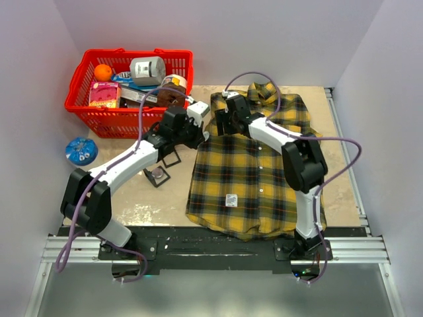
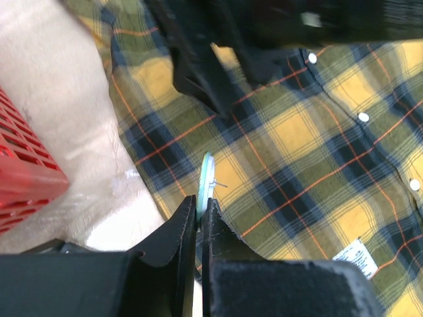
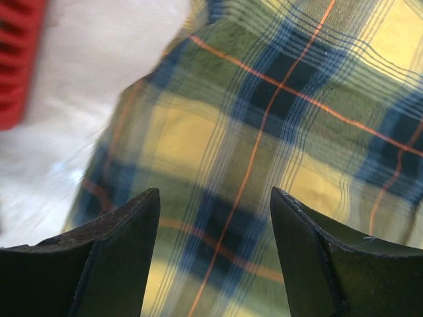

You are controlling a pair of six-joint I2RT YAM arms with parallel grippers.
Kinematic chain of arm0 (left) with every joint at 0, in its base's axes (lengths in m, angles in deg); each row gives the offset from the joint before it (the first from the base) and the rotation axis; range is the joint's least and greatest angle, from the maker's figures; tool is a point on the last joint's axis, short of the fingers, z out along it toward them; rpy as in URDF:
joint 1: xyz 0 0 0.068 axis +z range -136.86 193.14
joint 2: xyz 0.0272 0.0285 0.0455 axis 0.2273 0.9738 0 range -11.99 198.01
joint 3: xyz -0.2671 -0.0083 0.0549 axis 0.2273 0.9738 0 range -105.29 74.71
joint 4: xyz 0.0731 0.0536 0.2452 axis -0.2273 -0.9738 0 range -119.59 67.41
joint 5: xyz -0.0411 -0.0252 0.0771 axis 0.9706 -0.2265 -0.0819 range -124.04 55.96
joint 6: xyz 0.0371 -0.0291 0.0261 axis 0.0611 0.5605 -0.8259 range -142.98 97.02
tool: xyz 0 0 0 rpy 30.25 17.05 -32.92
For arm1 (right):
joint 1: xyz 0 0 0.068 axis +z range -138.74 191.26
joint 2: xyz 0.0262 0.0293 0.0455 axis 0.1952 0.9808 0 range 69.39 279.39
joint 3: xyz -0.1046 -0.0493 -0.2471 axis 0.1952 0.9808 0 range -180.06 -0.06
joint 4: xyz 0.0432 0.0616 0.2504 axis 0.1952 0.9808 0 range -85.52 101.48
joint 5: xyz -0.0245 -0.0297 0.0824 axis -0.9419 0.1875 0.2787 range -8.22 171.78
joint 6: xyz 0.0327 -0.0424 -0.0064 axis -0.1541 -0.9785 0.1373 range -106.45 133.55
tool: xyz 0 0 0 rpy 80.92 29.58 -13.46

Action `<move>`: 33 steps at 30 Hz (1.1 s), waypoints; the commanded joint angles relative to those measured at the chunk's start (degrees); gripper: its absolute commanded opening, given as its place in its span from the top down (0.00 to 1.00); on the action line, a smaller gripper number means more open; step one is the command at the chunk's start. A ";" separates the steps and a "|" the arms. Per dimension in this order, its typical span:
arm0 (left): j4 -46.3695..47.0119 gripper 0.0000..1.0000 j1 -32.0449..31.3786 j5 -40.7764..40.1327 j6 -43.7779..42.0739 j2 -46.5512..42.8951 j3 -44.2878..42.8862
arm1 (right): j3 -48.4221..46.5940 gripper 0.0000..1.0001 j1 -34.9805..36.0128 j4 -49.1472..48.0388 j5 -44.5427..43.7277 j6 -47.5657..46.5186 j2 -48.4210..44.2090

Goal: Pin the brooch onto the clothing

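Observation:
The yellow-and-dark plaid shirt (image 1: 254, 168) lies flat on the table, collar at the back, white label (image 1: 230, 200) near the hem. My left gripper (image 2: 199, 206) is shut on the brooch (image 2: 205, 177), a thin pale-green disc held edge-on with its pin pointing right, just above the shirt's left edge (image 2: 277, 139). In the top view the left gripper (image 1: 201, 134) is at the shirt's upper left side. My right gripper (image 3: 215, 198) is open and empty, low over the plaid cloth (image 3: 264, 125) near the left shoulder; it also shows in the top view (image 1: 223, 122).
A red basket (image 1: 99, 105) with an orange, a can and packets stands at the back left. A blue round object (image 1: 81, 150) lies left of the arms. A small black-framed object (image 1: 158, 176) lies on the table under the left arm.

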 commanded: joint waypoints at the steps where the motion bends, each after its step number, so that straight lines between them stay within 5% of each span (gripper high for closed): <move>1: 2.07 1.00 0.42 1.86 -0.73 -2.27 -0.25 | -9.38 0.29 -0.94 3.51 -5.47 -2.09 5.87; 27: 2.86 1.00 0.42 6.44 1.03 -5.70 0.28 | -14.06 0.34 -2.69 4.30 -9.09 0.72 13.28; 33: 2.78 1.00 0.33 6.79 1.20 -5.78 0.19 | -13.27 0.45 -2.69 5.01 -8.12 1.25 14.34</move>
